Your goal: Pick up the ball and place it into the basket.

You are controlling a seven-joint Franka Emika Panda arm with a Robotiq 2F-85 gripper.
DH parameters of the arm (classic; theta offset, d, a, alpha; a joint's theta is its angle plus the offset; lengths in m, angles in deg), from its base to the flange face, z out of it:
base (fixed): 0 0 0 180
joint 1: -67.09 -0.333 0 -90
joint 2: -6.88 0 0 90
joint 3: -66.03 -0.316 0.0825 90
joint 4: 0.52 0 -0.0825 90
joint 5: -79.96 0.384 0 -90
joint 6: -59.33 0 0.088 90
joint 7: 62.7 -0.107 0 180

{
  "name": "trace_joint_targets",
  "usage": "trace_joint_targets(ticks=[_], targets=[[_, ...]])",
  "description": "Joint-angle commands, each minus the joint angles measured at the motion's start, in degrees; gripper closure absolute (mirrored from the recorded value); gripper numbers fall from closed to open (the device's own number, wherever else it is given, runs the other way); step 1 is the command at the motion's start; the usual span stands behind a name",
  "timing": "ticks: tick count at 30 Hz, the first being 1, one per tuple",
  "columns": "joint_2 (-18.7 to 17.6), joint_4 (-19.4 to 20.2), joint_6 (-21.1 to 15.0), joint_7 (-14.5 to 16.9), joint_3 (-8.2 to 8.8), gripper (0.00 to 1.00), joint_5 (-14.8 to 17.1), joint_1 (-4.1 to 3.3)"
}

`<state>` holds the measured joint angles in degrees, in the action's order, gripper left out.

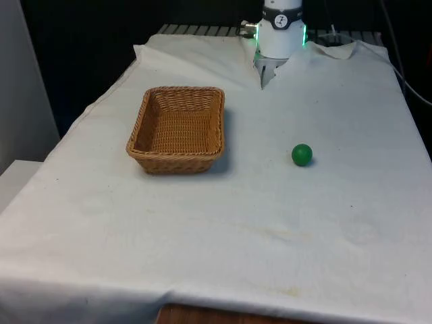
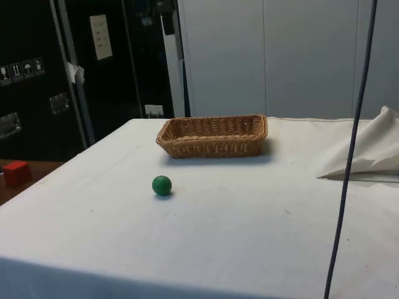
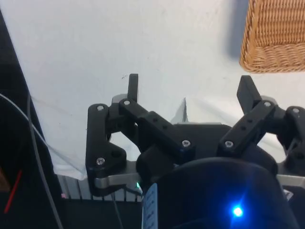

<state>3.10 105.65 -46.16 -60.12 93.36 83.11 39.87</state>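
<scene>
Table (image 1: 270,223): draped in a white cloth, it runs from the lower edge of the front view up to my base at the top; in the side view it fills the lower half of the frame, and a loose fold of cloth (image 2: 374,152) rises at the right edge.

Basket (image 1: 177,129): a rectangular wicker tray, left of centre in the front view and just above centre in the side view. It sits flat on the cloth and appears to have nothing in it, though its near wall hides part of the floor. One of its corners (image 3: 274,38) shows in the wrist view.

Gripper (image 3: 190,90): mine, seen in the wrist view with its two black fingers (image 3: 133,87) spread wide apart above bare cloth, holding nothing.

Ball (image 1: 302,154): small and green, resting on the cloth right of centre in the front view and left of centre in the side view (image 2: 161,185). It lies well apart from the basket and nothing touches it.

Red block (image 2: 17,172): off the table, at the side view's left edge.
</scene>
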Motion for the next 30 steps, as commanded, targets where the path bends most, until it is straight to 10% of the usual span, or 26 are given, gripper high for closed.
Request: trace_joint_targets(ticks=[1, 30], targets=[[-0.1, 0.2, -0.3, -0.1, -0.11, 0.00, 0.0, 0.00], [-0.5, 11.3, -18.0, -1.7, -4.07, 0.00, 1.7, -0.11]])
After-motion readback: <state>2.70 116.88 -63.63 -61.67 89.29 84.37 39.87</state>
